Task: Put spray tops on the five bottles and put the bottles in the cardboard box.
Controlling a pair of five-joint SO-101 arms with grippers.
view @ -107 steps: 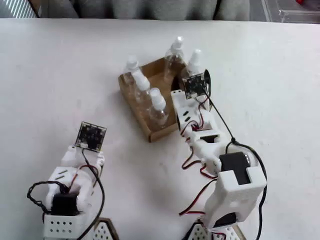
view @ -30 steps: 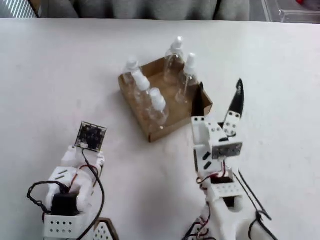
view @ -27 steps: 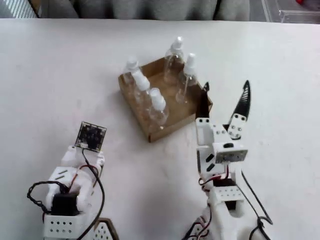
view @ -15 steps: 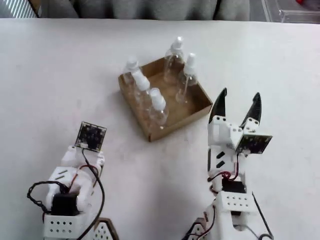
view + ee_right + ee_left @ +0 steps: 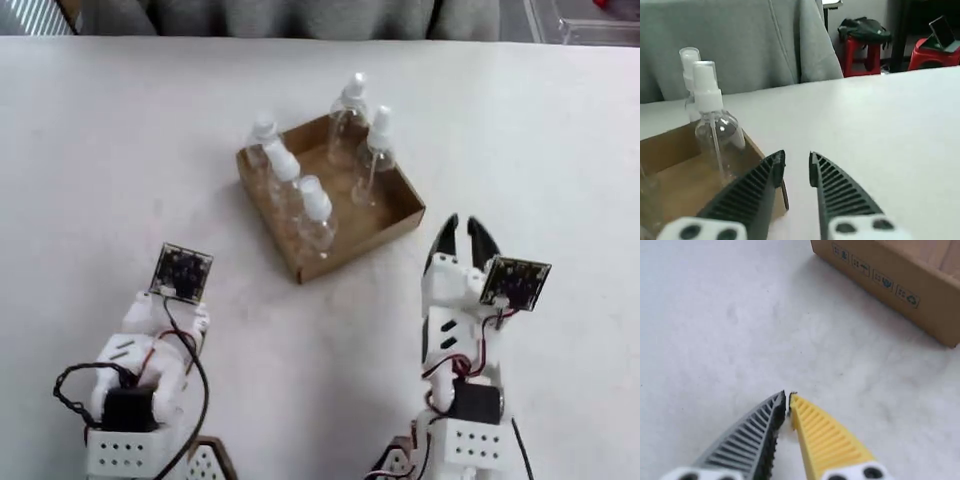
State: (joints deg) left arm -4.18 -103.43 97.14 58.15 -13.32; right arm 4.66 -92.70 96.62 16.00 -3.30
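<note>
Pinched almost tip to tip, the left gripper's [image 5: 788, 397] jaws are holding nothing, and the gripper is hovering over bare white table [image 5: 120, 120] a little off one outer wall of the cardboard box [image 5: 352, 252]. On the right gripper [image 5: 461, 232] we are seeing the jaws standing a narrow gap apart, likewise gripping nothing. Its tips are pointing past the nearest corner of the box, close to it but not touching.

We are counting one box, two arms and five bottles, and all five are standing upright inside the box. Three bottles [image 5: 283, 172] are lining up along the box wall on the left arm's side. Two more [image 5: 375, 150] are standing by the far corner on the right arm's side. Each one is wearing a white spray top [image 5: 263, 125]. The clear bodies are blurring together from above, so we are going by the tops, and how firmly those are seated we cannot tell.

From the right wrist, two of the bottles are showing one behind the other just inside the box wall.
</note>
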